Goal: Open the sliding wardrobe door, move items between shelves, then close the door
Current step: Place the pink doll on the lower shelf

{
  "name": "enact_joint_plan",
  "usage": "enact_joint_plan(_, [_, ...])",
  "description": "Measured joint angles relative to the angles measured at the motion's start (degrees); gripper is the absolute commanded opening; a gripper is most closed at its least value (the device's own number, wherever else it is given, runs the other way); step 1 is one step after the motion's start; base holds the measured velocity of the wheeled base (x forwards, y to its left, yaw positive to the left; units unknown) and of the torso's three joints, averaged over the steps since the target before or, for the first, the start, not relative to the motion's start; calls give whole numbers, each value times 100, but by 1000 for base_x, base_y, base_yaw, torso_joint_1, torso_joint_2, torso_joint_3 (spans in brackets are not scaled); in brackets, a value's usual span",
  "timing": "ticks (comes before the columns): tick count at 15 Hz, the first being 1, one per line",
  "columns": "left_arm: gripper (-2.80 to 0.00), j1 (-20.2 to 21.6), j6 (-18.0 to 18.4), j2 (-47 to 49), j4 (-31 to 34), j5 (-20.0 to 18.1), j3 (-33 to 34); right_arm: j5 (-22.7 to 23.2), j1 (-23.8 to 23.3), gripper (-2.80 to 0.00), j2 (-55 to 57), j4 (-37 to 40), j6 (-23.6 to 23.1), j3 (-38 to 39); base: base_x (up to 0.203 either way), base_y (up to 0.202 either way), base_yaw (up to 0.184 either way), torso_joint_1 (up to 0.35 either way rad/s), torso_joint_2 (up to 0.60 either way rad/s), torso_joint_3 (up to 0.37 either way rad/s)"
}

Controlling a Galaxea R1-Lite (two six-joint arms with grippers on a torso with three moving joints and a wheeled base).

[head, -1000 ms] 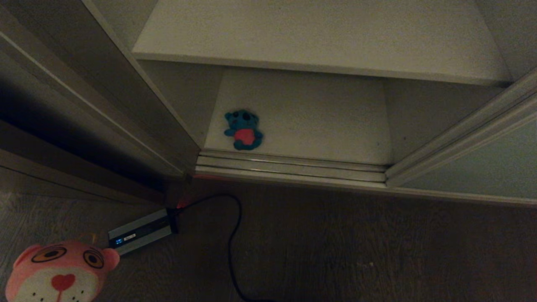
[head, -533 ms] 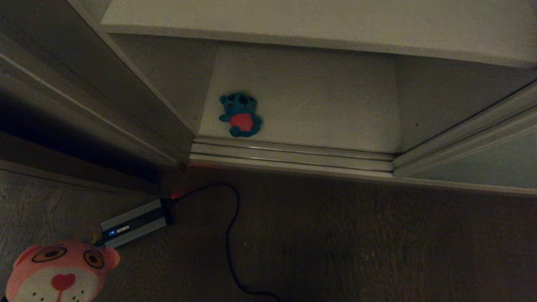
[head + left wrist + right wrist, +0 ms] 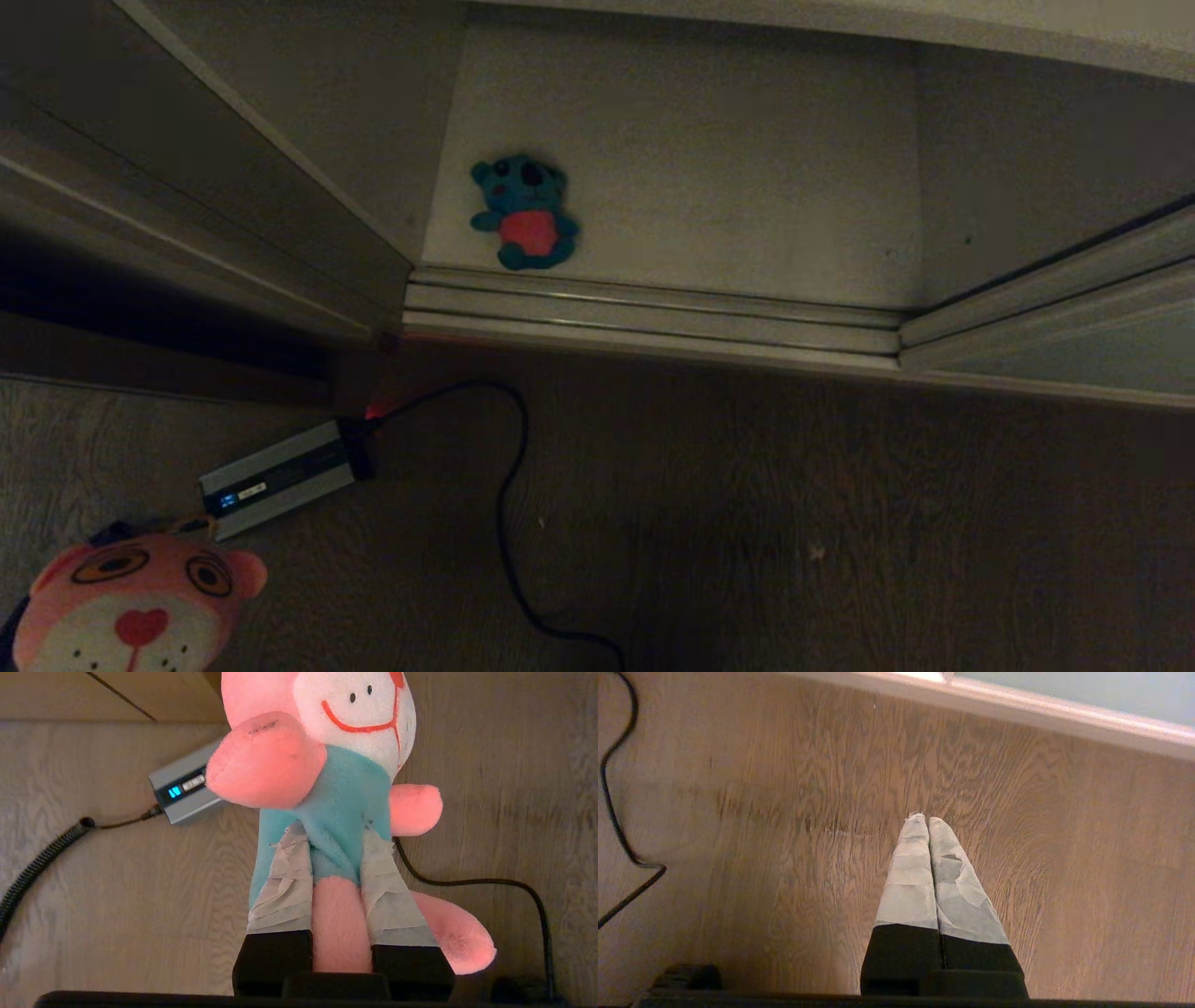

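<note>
The view has tipped downward, the small teal plush bear [image 3: 524, 214] lying at eleven o'clock on the off-white bottom shelf [image 3: 747, 187], while the left claw [image 3: 332, 840] stays clamped on the pink plush toy [image 3: 336, 798] and the right claw [image 3: 928, 823] hangs pressed together.

The left pincer [image 3: 334, 847] points forward, its two taped fingers [image 3: 285, 877] clamped on the pink toy [image 3: 336, 812] at its body. The right pincer [image 3: 928, 820] also points forward, fingers pressed together, holding nothing.
</note>
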Motion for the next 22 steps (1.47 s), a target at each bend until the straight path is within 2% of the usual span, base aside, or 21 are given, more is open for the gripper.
enact_joint_plan(9, [-280, 5, 121, 7, 29, -24, -5, -2, 0, -280, 2, -2, 0, 0, 0, 0, 0, 1, 3, -19])
enact_joint_plan(11, [-280, 2, 412, 10, 8, -116, -11, 0, 0, -280, 2, -2, 0, 0, 0, 0, 0, 0, 0, 0])
enact_joint_plan(12, [-280, 2, 440, 10, 7, -204, -79, 0, 0, -280, 2, -1, 2, 0, 0, 0, 0, 0, 0, 0])
enact_joint_plan(16, [-280, 0, 314, 335, 145, -867, -1060, 0, 0, -280, 2, -2, 2, 0, 0, 0, 0, 0, 0, 0])
enact_joint_plan(19, [-280, -13, -119, 1341, 128, -1273, -1743, 0, 0, -280, 2, -2, 0, 0, 0, 0, 0, 0, 0, 0])
enact_joint_plan(22, [-280, -22, -359, 2699, 87, -2063, -2277, 0, 0, -280, 2, -2, 0, 0, 0, 0, 0, 0, 0, 0])
